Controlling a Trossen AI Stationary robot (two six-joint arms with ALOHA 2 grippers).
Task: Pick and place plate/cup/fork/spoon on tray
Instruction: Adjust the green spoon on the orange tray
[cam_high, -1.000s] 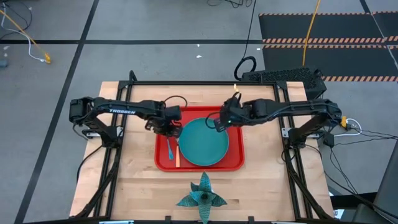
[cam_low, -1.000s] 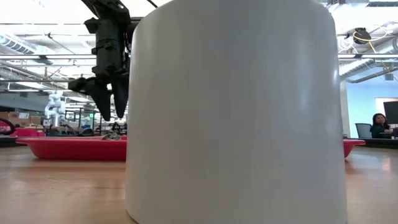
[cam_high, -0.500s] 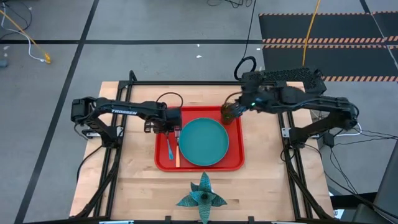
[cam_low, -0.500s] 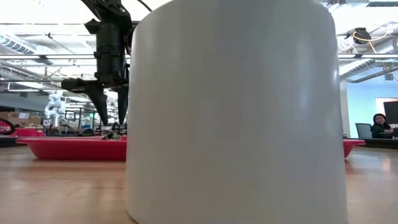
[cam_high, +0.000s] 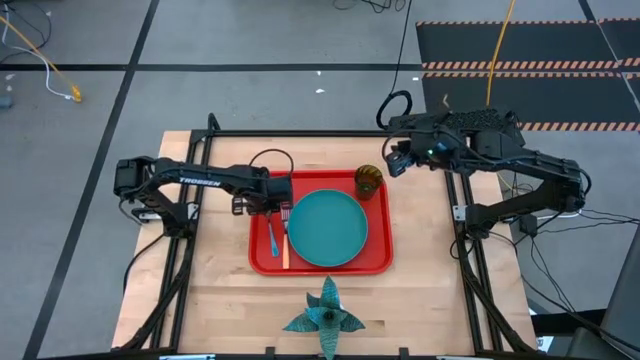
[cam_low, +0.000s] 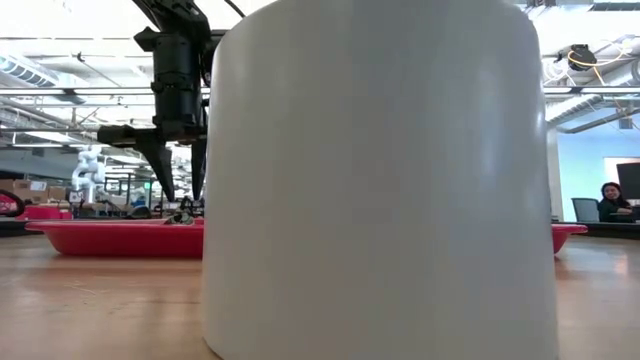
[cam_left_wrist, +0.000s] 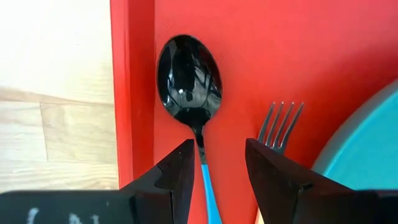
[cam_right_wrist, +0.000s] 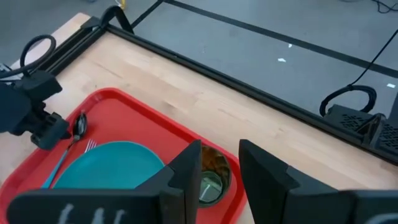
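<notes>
We see plate (cam_high: 327, 228), cup (cam_high: 368, 181), fork (cam_high: 285, 235) and spoon (cam_high: 272, 235) on the red tray (cam_high: 375, 262); left gripper (cam_high: 272, 205) and right gripper (cam_high: 392, 164) released, empty.

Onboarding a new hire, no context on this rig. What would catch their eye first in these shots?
The red tray at the table's middle, already set: teal plate in the centre, spoon and fork side by side along its left, cup in its far right corner. Next, the left gripper hanging open over the spoon's neck, and the right gripper open, off beyond the cup. In the low view, a big white cylinder blocks most of the scene.
</notes>
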